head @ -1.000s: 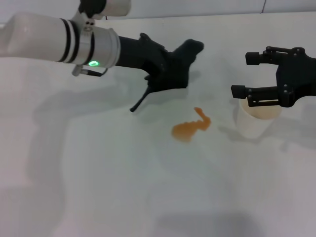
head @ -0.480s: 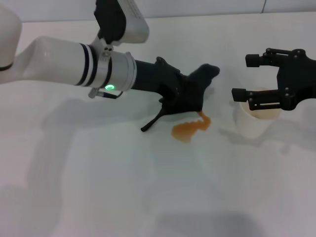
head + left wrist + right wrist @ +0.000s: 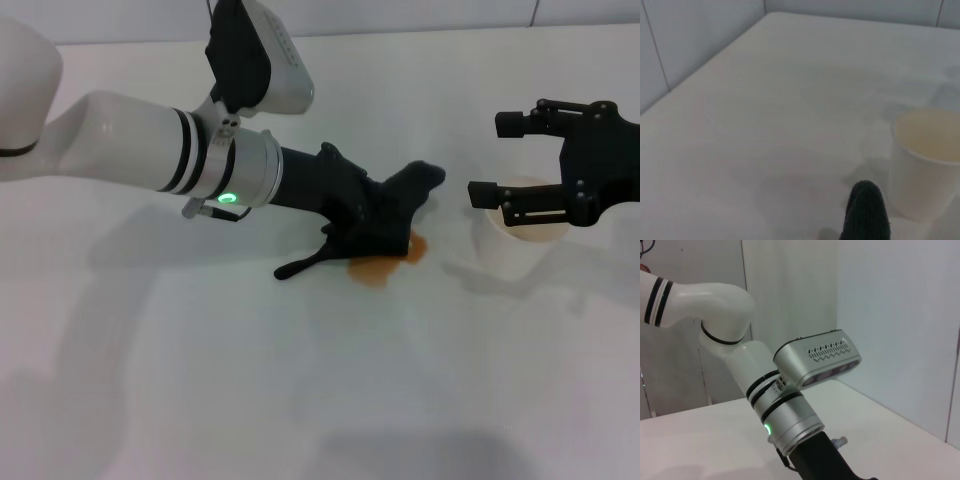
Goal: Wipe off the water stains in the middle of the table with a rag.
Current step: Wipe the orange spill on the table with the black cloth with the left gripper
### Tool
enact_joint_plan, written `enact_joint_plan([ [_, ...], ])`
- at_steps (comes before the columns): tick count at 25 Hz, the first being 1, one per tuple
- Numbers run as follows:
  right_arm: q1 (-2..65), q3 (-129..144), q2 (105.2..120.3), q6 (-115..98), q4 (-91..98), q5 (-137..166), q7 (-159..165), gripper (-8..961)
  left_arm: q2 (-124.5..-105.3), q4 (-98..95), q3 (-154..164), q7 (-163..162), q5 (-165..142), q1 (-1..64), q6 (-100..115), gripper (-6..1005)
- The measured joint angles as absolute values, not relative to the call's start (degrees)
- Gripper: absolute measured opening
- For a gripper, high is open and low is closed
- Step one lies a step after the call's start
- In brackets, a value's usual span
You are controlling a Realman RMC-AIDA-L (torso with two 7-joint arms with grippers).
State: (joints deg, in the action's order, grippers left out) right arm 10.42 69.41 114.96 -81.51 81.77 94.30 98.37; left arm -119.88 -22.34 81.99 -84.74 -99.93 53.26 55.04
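Rag (image 3: pixel 385 215) sits squeezed in the left gripper (image 3: pixel 375 215), lying on the far part of the orange water stains (image 3: pixel 380 268) mid-table (image 3: pixel 300 380). To the right, the right gripper (image 3: pixel 490 160) hangs spread wide over a white paper cup (image 3: pixel 515 250). No writing can be read.

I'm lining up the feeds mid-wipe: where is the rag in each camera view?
Head view: the rag lies centre frame, held by the left gripper, covering part of the water stains.
Left wrist view: only a dark tip of the rag shows at the bottom edge.
Right wrist view: not identifiable.
Shared landmark: the paper cup, beside the rag in head and left wrist views.
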Motion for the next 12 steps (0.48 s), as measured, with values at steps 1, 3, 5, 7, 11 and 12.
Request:
enact_joint_plan([
  [1, 10.4, 69.42, 114.96, -81.51, 81.77, 94.3, 98.37, 855, -119.88, -22.22, 82.82, -84.87, -99.82, 53.26, 54.73, 91],
  [3, 10.36, 69.47, 114.96, -81.51, 81.77, 94.3, 98.34, 855, -119.98, -22.21, 84.97, -85.57, -99.65, 53.25, 54.11, 91],
  [5, 10.36, 69.5, 114.96, -81.51, 81.77, 94.3, 98.31, 855, -120.14, -22.42, 88.17, -87.02, -99.6, 53.26, 53.39, 91],
  [7, 10.36, 69.52, 115.0, -81.5, 81.77, 94.3, 98.29, 854, -120.24, -22.69, 90.71, -88.34, -99.51, 53.3, 52.74, 91],
  [11, 10.4, 69.43, 115.04, -81.49, 81.77, 94.3, 98.2, 854, -120.32, -23.17, 93.03, -89.91, -98.93, 53.42, 51.86, 91],
  [12, 10.41, 69.41, 115.05, -81.48, 81.77, 94.3, 98.16, 854, -120.28, -23.41, 93.16, -89.93, -98.62, 53.37, 51.86, 91],
])
